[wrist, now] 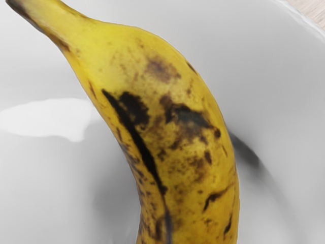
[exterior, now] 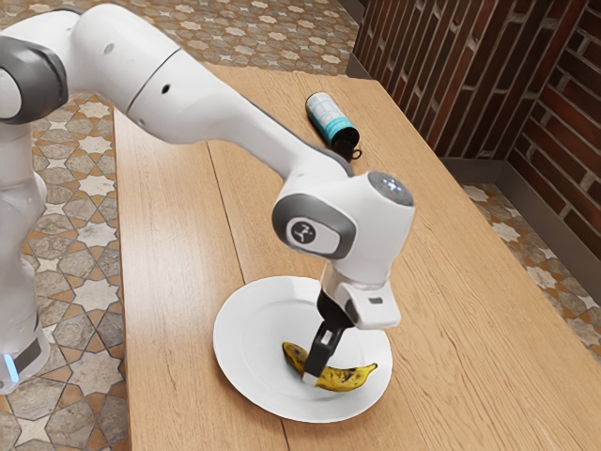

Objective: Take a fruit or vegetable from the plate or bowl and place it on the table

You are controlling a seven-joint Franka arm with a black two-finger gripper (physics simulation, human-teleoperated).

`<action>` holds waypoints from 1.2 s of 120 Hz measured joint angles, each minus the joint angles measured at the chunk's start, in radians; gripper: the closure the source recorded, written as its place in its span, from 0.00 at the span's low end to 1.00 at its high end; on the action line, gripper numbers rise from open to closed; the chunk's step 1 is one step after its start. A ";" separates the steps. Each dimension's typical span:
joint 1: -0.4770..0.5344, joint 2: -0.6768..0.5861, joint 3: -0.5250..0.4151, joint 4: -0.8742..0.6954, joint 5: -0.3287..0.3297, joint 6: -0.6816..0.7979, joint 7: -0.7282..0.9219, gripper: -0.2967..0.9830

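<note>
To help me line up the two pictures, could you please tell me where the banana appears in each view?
Exterior view: the banana lies below the centre, under the end effector.
Wrist view: it curves large through the centre, its tapered end running toward one corner.
Shared landmark: the white plate, which lies beneath the banana in both views.

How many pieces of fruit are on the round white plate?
1: the brown-spotted yellow banana, lying on the plate at the black gripper; anything small behind the gripper could be hidden.
</note>
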 joint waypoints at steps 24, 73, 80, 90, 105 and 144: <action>-0.001 0.008 0.000 -0.003 0.000 0.013 0.000 0.23; 0.000 0.022 0.001 -0.003 -0.017 0.030 0.003 0.23; 0.000 0.022 0.001 -0.003 -0.018 0.031 0.004 0.24; -0.001 0.022 0.001 -0.002 -0.018 0.033 0.004 0.37; -0.003 0.018 0.001 0.001 -0.019 0.035 0.005 0.55; -0.002 0.013 0.001 0.017 0.010 0.039 0.001 0.69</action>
